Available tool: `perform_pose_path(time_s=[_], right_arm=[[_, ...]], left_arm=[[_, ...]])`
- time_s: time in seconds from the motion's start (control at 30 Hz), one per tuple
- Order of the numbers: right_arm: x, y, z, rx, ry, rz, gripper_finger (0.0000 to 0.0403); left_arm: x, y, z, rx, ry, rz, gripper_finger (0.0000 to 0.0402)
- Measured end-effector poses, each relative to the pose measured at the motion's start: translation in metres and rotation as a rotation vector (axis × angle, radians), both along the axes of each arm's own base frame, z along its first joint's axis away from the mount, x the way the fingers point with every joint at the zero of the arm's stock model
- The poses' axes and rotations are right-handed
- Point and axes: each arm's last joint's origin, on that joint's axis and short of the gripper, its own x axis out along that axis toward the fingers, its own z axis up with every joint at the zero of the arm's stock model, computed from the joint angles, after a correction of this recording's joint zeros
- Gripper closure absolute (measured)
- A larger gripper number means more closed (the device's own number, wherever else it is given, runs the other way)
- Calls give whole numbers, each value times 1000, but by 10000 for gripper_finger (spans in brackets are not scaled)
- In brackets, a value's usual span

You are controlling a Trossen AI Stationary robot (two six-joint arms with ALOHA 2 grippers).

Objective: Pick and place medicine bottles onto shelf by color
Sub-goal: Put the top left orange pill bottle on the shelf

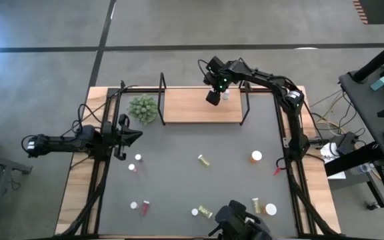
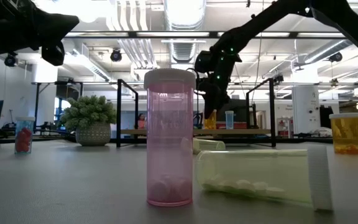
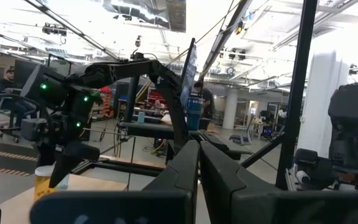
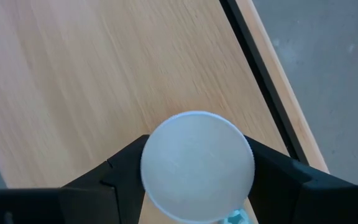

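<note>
My right gripper (image 1: 213,98) reaches over the right part of the wooden shelf (image 1: 192,107) at the table's far side. It is shut on a small orange medicine bottle (image 2: 210,121) with a white cap (image 4: 197,165). A pale blue bottle (image 2: 229,119) stands upright on the shelf just beside it. More medicine bottles lie and stand on the dark mat: a yellow-green one (image 1: 204,160), an orange one (image 1: 256,157), and red ones (image 1: 133,168). My left gripper (image 1: 122,137) waits shut at the table's left side. My right gripper pinches the orange bottle by its body, below the white cap, one finger (image 4: 117,177) on each side. The fingers come from above, slanting down. The bottle hangs upright between them, its base at the shelf board (image 4: 73,74); whether it rests there I cannot tell.
A spiky green plant (image 1: 143,109) stands left of the shelf. Black frame uprights (image 1: 247,100) rise at the shelf's short ends, one close to my right gripper. Near the low camera, a pink bottle (image 2: 169,137) stands upright and a yellow-green one (image 2: 260,174) lies on its side.
</note>
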Motion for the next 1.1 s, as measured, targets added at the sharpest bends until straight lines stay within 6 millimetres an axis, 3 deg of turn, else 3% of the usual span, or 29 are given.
perform_pose_path(time_s=[0.5, 1.1], right_arm=[[-4, -10, 1, -25, -24, -18, 184], [-1, -8, 3, -2, -58, -23, 183]], left_arm=[[0, 0, 0, 0, 0, 0, 402], [0, 0, 0, 0, 0, 0, 402]])
